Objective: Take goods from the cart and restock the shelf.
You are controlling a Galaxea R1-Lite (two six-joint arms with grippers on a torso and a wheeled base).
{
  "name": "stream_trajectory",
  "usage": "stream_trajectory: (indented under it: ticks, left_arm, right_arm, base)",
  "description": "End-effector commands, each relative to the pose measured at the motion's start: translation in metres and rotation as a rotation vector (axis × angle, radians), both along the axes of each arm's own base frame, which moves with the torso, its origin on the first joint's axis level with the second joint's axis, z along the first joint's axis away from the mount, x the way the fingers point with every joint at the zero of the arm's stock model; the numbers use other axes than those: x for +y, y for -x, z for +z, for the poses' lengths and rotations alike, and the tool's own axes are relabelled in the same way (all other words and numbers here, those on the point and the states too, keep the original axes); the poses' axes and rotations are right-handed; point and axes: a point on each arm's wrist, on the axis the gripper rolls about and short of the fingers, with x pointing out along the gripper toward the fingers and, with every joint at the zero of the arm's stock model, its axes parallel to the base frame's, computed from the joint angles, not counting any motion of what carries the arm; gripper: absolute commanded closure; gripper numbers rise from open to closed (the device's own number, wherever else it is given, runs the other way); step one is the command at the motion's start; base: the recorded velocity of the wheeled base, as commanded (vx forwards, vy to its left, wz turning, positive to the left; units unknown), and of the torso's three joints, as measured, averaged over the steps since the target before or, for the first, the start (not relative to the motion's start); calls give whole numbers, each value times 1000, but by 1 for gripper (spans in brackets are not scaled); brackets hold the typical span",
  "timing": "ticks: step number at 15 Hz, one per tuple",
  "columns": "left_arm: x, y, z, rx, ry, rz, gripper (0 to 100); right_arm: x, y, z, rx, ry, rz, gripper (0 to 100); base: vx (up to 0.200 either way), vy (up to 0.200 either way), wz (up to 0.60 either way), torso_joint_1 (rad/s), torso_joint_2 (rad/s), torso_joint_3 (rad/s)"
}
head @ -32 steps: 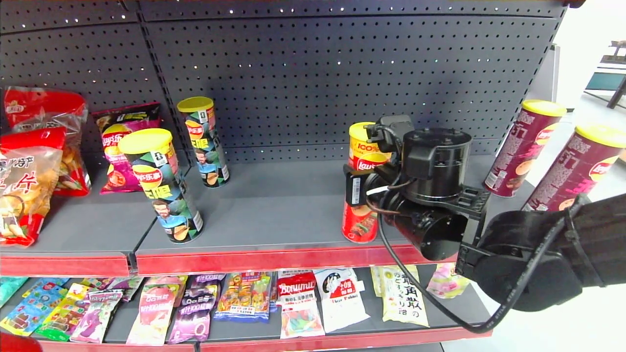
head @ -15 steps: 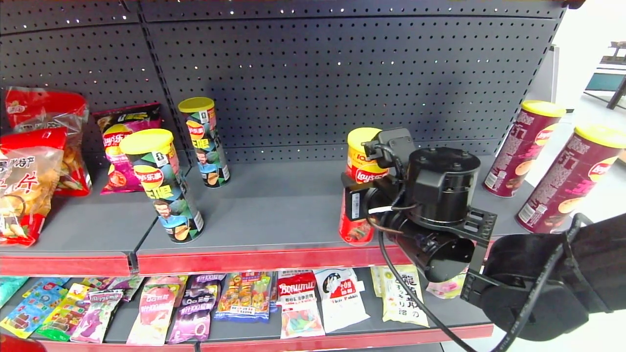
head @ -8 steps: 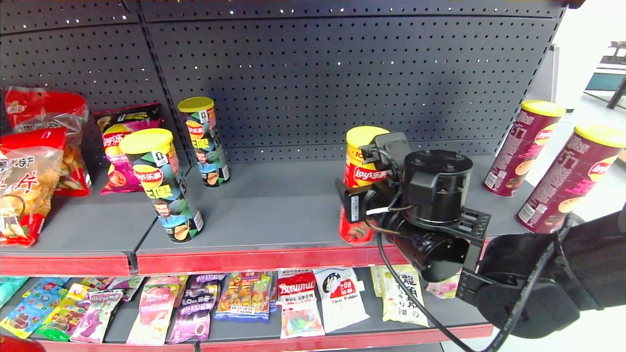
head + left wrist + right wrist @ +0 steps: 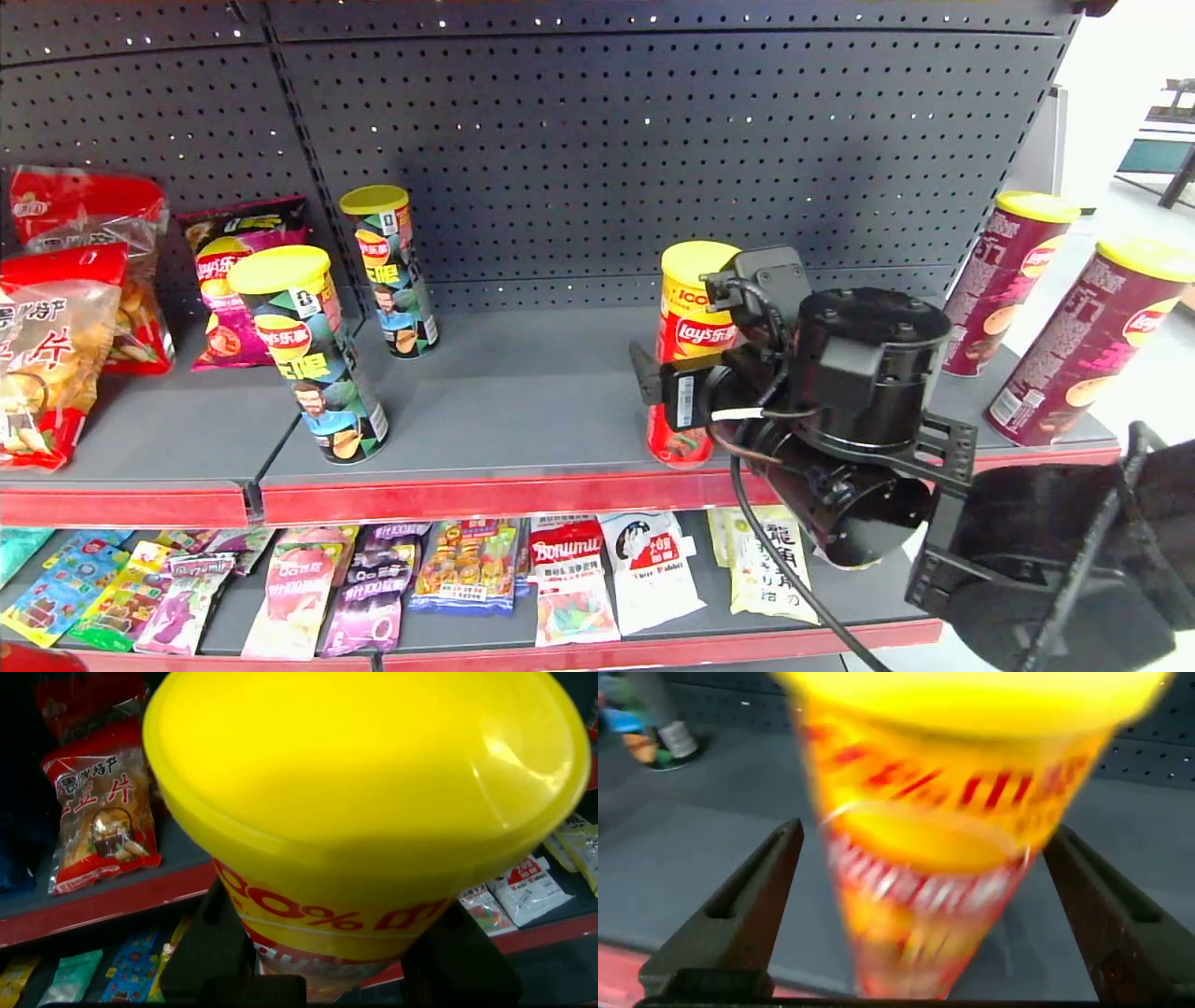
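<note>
A red chips can with a yellow lid (image 4: 688, 327) stands upright near the front edge of the grey shelf (image 4: 523, 392). My right gripper (image 4: 686, 397) is open around its lower half. In the right wrist view the can (image 4: 924, 887) sits between the two fingers (image 4: 747, 905) with a gap on each side. My left gripper (image 4: 336, 957) is shut on a second yellow-lidded chips can (image 4: 364, 812), held in front of the left part of the shelves.
Two green-and-black cans (image 4: 308, 355) (image 4: 390, 271) stand left of the middle, and two maroon cans (image 4: 1004, 280) (image 4: 1088, 345) at the right end. Snack bags (image 4: 56, 308) crowd the far left. Flat packets (image 4: 569, 579) line the lower shelf. Bare shelf lies between the can groups.
The red can was shifted slightly left and now stands upright on the shelf. My right gripper has just opened, its fingers still around the can.
</note>
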Motion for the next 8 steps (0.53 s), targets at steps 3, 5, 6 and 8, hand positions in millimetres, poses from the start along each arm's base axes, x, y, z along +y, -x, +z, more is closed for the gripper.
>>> stream_trajectory:
  ticks: [3,5,6,8]
  left_arm:
    - [0,-1,0,5,0,-3,100]
    - [0,-1,1,2,0,-3,100]
    - [0,0,1,-1,0,-3,100]
    - [0,0,0,0,0,-1,100]
  right_arm:
    - [-6,51,7,6,-20,110,0]
    - [-15,57,13,-3,-36,116,0]
    - [-23,60,18,-13,-45,116,0]
    - [-39,64,16,-4,-40,139,0]
  base:
    - [0,0,0,0,0,0]
    - [0,0,0,0,0,0]
    - [0,0,0,0,0,0]
    - [0,0,0,0,0,0]
